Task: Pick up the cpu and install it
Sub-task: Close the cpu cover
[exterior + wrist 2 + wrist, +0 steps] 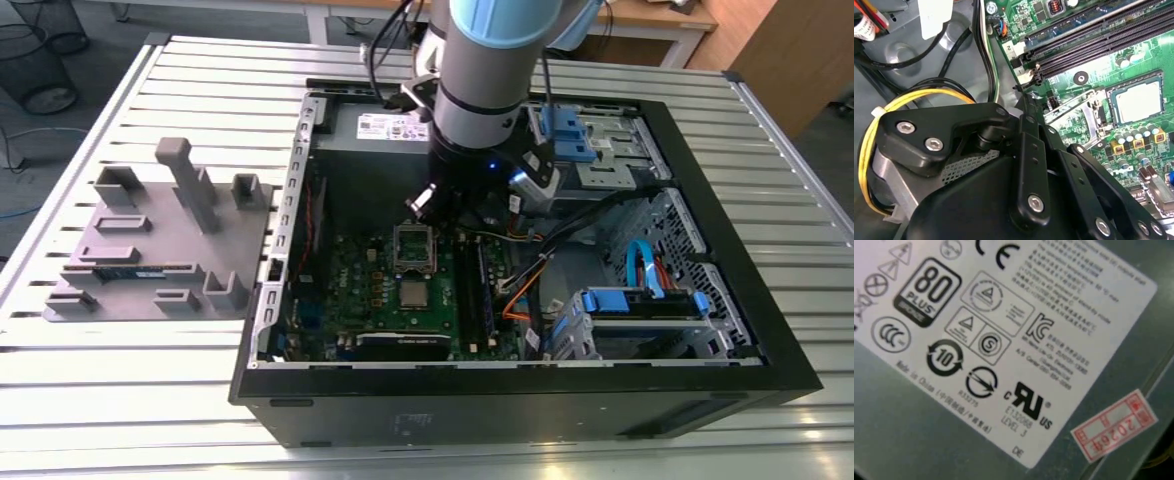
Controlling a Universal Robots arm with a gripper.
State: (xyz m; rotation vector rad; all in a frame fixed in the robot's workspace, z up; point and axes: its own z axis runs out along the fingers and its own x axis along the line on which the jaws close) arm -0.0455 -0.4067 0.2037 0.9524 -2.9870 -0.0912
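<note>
Here the gripper (434,207) hangs low inside the open computer case (534,405), just above the green motherboard (350,290) and close to the silver socket frame (414,243). The frame stands swung open, and the socket beside it already holds a chip. The cpu (1136,101) lies flat in that socket with its shiny square top facing up; in the exterior view the cpu (416,293) sits just beside the frame and apart from the gripper. Lying level and square like that, it looks already set in place, with the frame not yet closed over it. The gripper is pressed together, with nothing in it. The arm stands near the case's far end, so the first wrist view looks straight at the label on the power supply (1004,340). On the slatted table (134,400), at the exterior view's left and right beside the case, rests the grey tray (147,235) with a green memory stick (134,271) lying in it
</note>
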